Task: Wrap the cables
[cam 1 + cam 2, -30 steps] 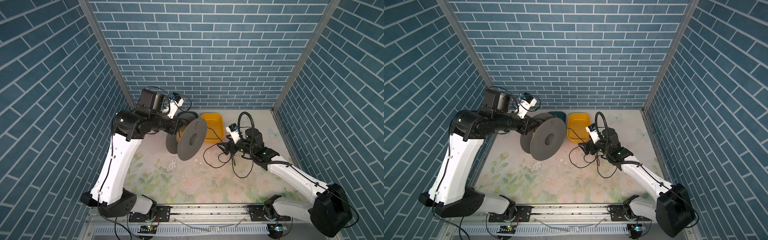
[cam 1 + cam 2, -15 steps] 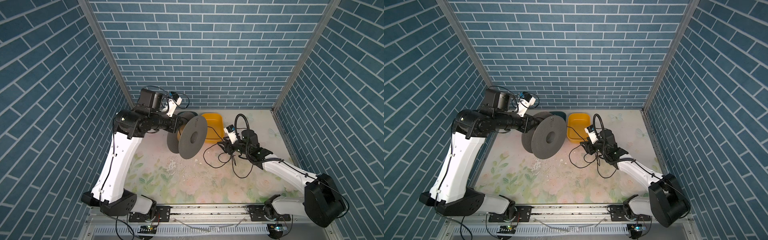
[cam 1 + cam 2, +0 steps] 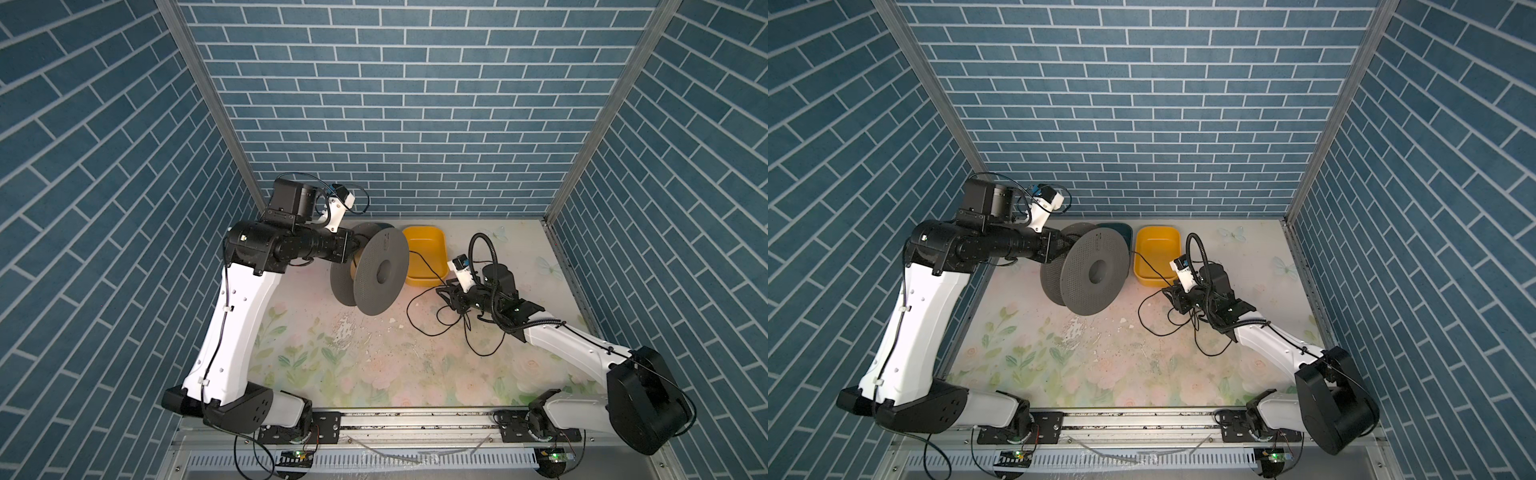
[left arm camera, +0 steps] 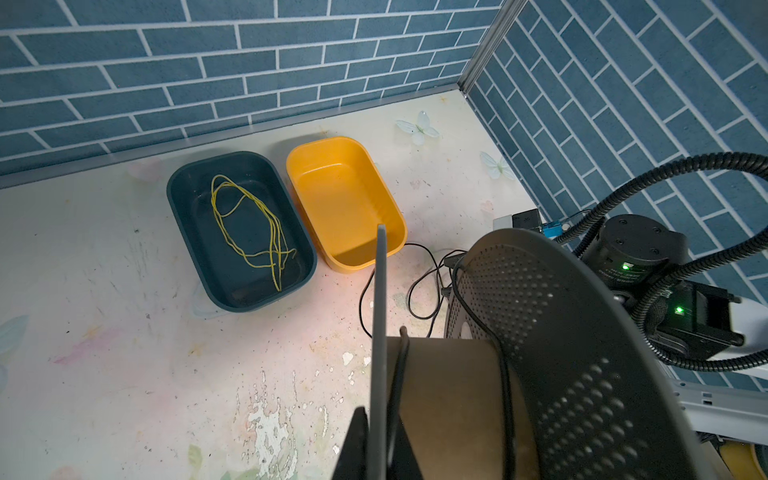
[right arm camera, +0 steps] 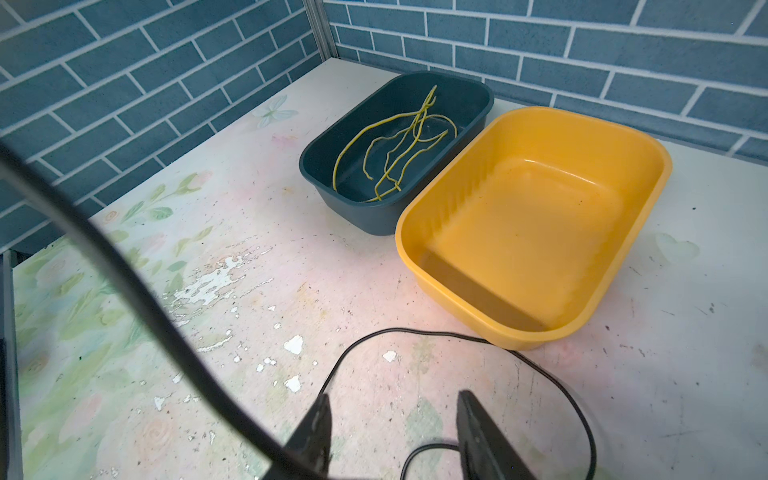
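The left hand [image 4: 378,419] is pressed together on the rim of one flange of the grey spool [image 3: 382,270], carrying it clear of the counter [image 3: 374,374]. The right hand [image 5: 392,397] sits low over the counter with its fingers spread. Nothing is visibly pinched, though a curl of the cable [image 5: 415,330] lies between and just below the fingertips.

The step in hand looks to be taking up slack to feed the spool. To do it well, the right hand should take one strand only, the one that leads to the spool, and not a bundle of loops. A light grip would let the strand slide while keeping mild tension. The strand should then go into the gap between the two flanges. In the left wrist view one run climbs over the perforated far flange, and it likely needs lifting back inside first.

The cable has no single heading. Most of it lies as loose, overlapping loops flat on the counter, under and around the right hand. One arc swings ahead of the fingertips to the near corner of the yellow bin [image 5: 457,199]. From there a run leads toward the left hand and takes a turn on the brown hub. That turn lies crosswise to the spool's axis, which runs roughly level from the left hand toward the right hand.
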Robot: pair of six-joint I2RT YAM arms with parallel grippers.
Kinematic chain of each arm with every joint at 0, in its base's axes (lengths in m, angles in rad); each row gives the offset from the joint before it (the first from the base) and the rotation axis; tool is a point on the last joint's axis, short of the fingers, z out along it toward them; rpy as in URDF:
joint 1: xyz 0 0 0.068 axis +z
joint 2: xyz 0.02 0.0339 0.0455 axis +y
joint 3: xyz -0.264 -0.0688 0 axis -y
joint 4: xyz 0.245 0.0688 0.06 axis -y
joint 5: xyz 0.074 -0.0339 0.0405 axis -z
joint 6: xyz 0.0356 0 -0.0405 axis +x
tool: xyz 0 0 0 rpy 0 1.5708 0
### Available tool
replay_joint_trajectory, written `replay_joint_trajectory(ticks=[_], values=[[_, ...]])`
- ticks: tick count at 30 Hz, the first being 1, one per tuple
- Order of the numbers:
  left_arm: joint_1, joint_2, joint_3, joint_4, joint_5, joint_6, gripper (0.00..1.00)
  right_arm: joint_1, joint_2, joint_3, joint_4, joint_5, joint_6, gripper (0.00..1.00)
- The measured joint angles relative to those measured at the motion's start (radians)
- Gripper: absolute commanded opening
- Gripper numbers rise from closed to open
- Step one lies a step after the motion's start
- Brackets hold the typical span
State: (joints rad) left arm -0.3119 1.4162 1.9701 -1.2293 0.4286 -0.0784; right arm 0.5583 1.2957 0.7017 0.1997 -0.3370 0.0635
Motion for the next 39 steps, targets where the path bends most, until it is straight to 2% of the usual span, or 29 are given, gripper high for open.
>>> replay_joint_trajectory(ticks=[2, 4, 10, 16, 25, 33, 39], values=[[0.003, -0.001, 0.000, 0.002, 0.004, -0.003, 0.00, 0.000, 0.000, 0.000, 0.001, -0.001, 0.001, 0.40], [0.007, -0.002, 0.000, 0.002, 0.011, -0.004, 0.00, 0.000, 0.002, 0.000, 0.003, -0.004, 0.001, 0.31], [0.039, -0.009, -0.020, 0.026, 0.053, -0.023, 0.00, 0.000, 0.021, 0.000, 0.026, -0.001, 0.010, 0.00], [0.063, -0.032, -0.107, 0.102, 0.092, -0.097, 0.00, 0.022, 0.087, 0.000, 0.083, 0.052, 0.055, 0.00], [0.072, -0.076, -0.266, 0.283, 0.071, -0.274, 0.00, 0.152, 0.159, 0.004, 0.136, 0.233, 0.098, 0.00], [0.073, -0.121, -0.458, 0.487, -0.052, -0.456, 0.00, 0.313, 0.278, 0.090, 0.103, 0.314, 0.093, 0.00], [0.074, -0.146, -0.513, 0.554, -0.200, -0.499, 0.00, 0.404, 0.315, 0.189, 0.023, 0.350, 0.074, 0.00]])
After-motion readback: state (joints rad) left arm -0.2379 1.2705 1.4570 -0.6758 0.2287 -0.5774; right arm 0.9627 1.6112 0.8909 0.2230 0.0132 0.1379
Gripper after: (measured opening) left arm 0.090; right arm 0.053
